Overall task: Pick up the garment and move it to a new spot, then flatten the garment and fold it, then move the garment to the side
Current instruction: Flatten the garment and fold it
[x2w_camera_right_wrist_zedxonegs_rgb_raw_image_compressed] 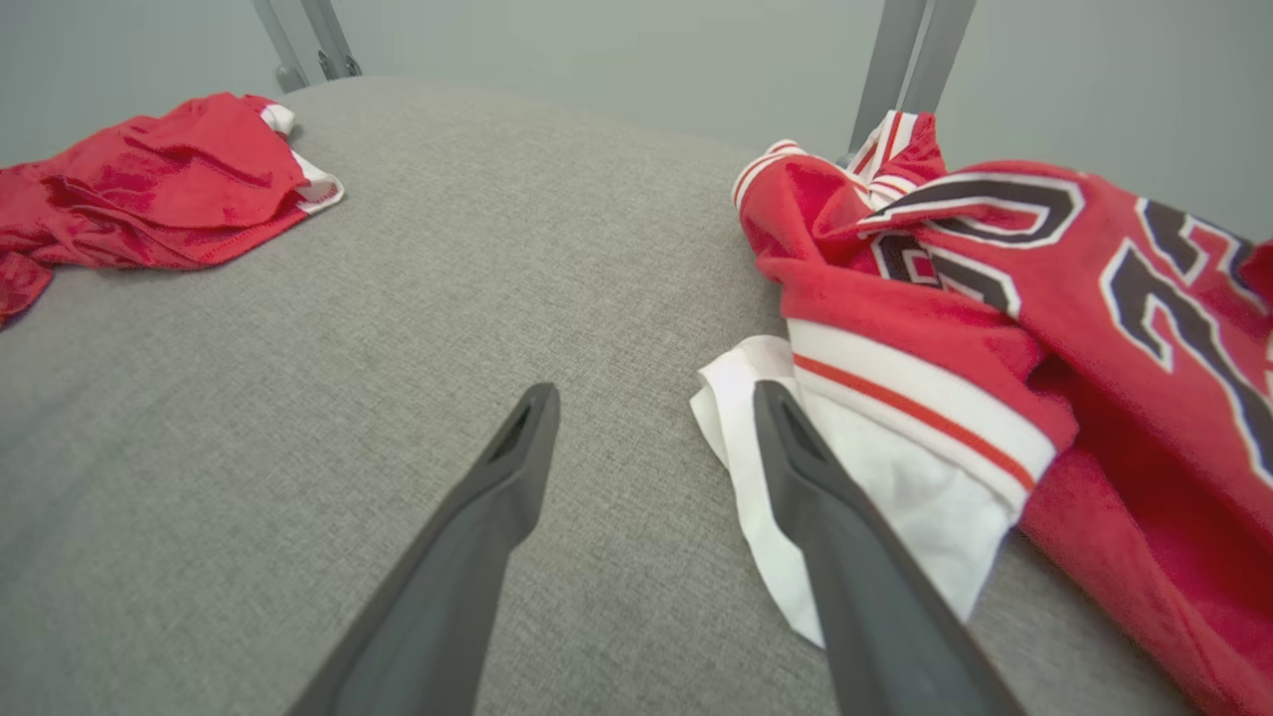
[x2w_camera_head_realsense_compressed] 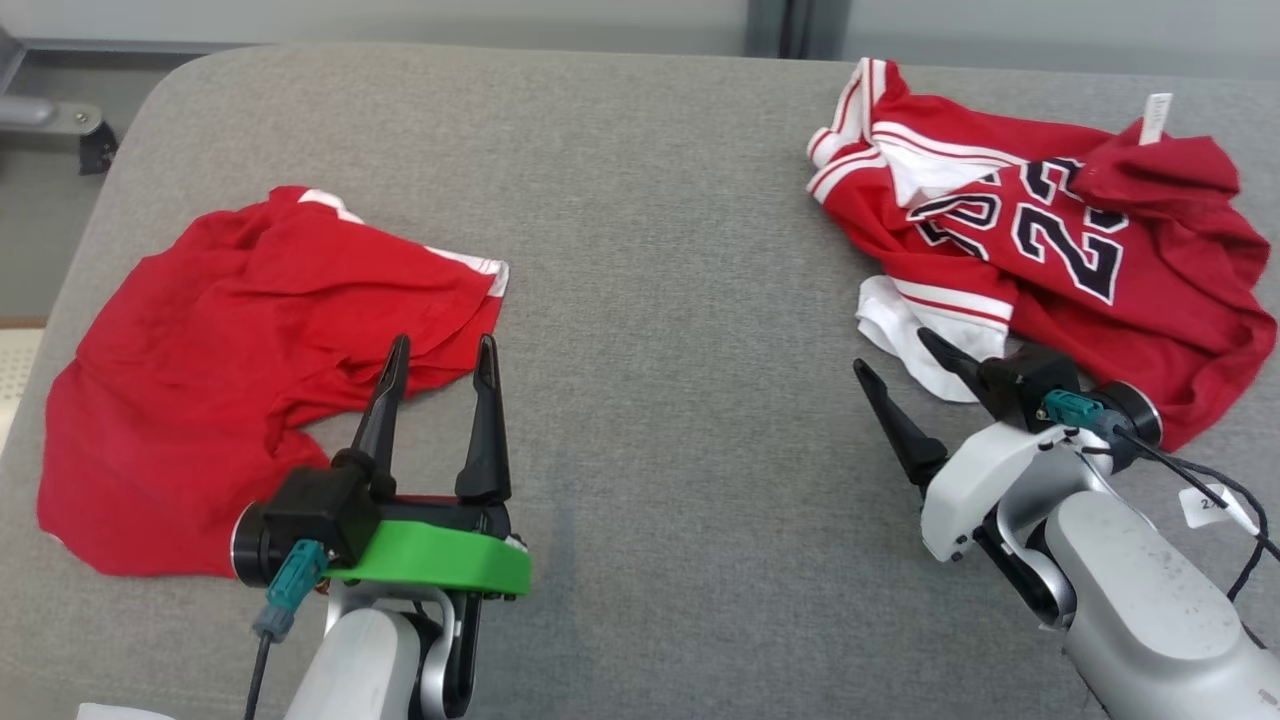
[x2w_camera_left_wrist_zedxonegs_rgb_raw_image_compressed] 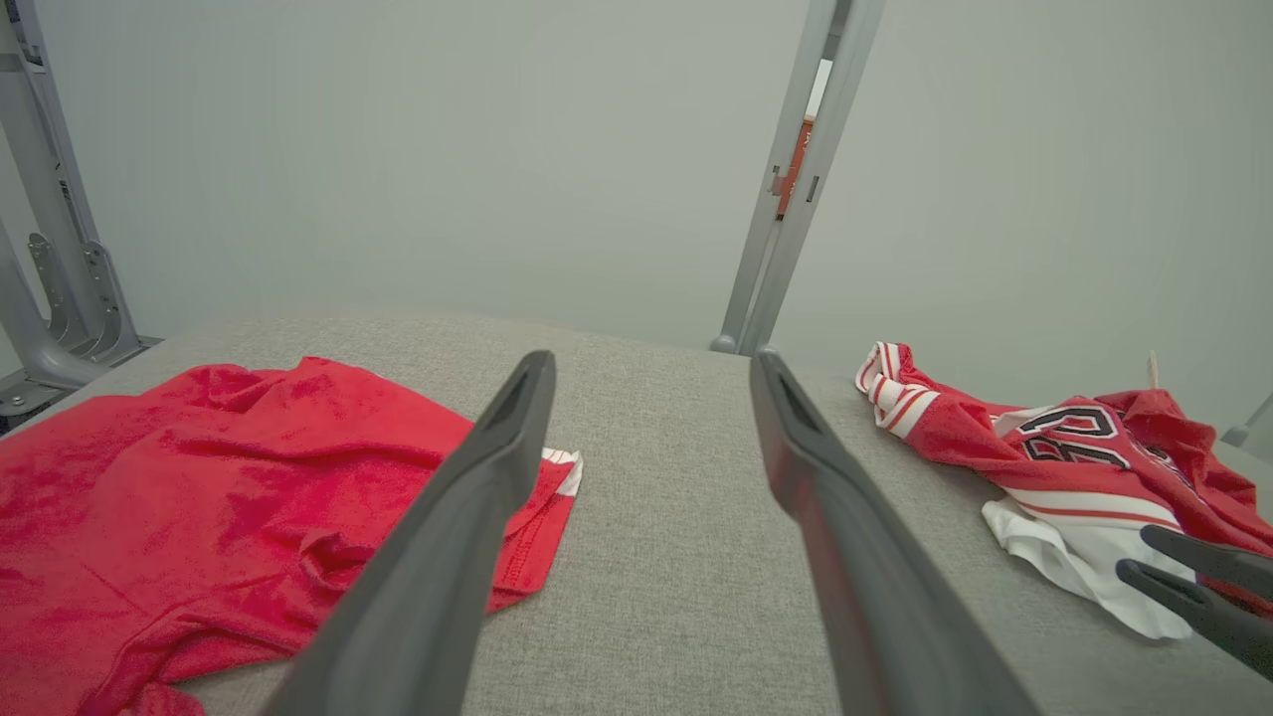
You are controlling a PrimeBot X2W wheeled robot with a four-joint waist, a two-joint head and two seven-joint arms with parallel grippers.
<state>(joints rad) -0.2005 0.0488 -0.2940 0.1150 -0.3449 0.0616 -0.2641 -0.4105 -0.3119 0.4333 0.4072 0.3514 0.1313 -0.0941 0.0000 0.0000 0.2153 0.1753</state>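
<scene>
Since neither garment is off the table (x2w_camera_head_realsense_compressed: pixel 660 300) yet, I'd call this the very first step: the pick-up. Two red pieces are lying on the grey padded top, well apart. A plain red garment (x2w_camera_head_realsense_compressed: pixel 230 370) with white trim is spread out on the robot's left, and a crumpled jersey (x2w_camera_head_realsense_compressed: pixel 1050 230) with big dark numbers is bunched at the far right. Can't say for sure which one the task means, but the right jaws sit just beside the jersey's white hem (x2w_camera_head_realsense_compressed: pixel 900 320), so my money's on that one.

Tips for doing the grab well, imo: go for a spot where the cloth is only a layer or two, like that white hem corner poking out toward the robot, not the fat heap in the middle. Come in low so one finger slides under the edge, pinch firmly, then lift high enough that the whole thing clears the surface before carrying it toward the bare middle. Grab too shallow and that slick-looking cloth will probably slip out.

Jaws: both pairs are spread wide apart and holding nothing. In the right wrist view one finger lies across the white hem, though I can't tell if it's actually touching. The left jaws hover over the near edge of the plain red garment, gripping none of it.
</scene>
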